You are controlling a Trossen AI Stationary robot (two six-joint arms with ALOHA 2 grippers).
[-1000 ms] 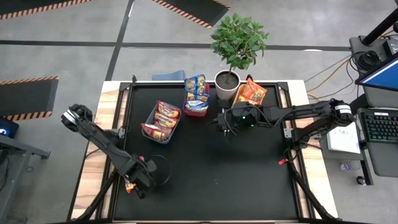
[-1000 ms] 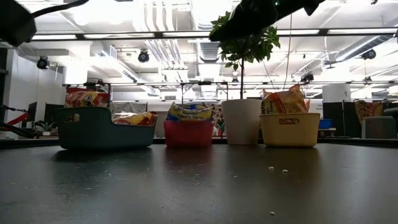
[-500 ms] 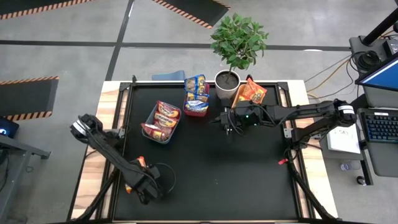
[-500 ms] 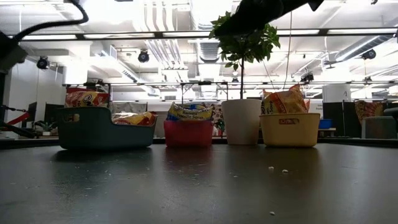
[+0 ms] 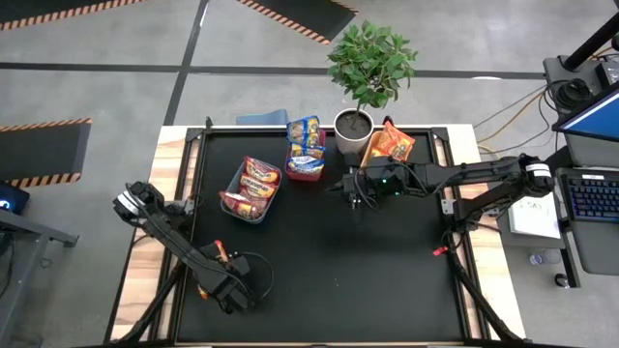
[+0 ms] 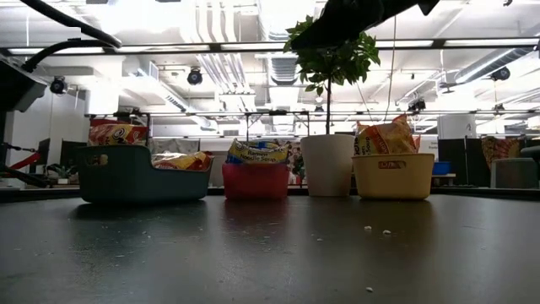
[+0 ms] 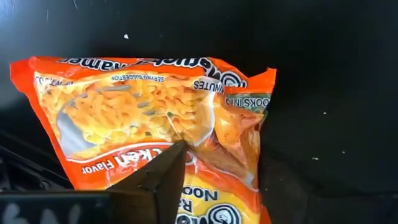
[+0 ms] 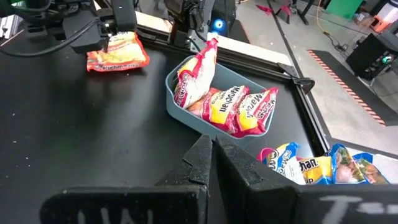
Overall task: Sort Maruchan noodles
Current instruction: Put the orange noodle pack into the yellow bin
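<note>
Left claw (image 5: 230,282) sits over the near-left part of the black table (image 5: 387,271), further in over the mat than a second ago, when it hung at the table's left edge. Under it is an orange-yellow crinkly plastic ramen packet (image 7: 155,124); the left wrist view shows it lying flat on the table with one dark finger (image 7: 158,180) across its near end. The packet has not moved; a second ago it already lay there, mostly hidden by the arm. Whether the left claw grips the packet or just rests on it: cannot tell, only one finger shows. From the right wrist view the same packet (image 8: 118,53) lies on the table just beside the left arm's tip.

Right claw (image 5: 356,198) hovers at table centre, near the white plant pot (image 5: 353,130), fingers (image 8: 199,162) pressed together, holding nothing. It has shifted slightly to the right since a second ago and has not moved in the last half second.

Bins unchanged: teal plastic bin (image 5: 253,188) with red-maroon packets (image 8: 239,109), red plastic bin (image 5: 306,159) with blue-yellow packets (image 5: 305,135), cream-orange plastic bin (image 6: 393,176) with orange packets (image 5: 389,145). All stand in a row at the far side of the table.
</note>
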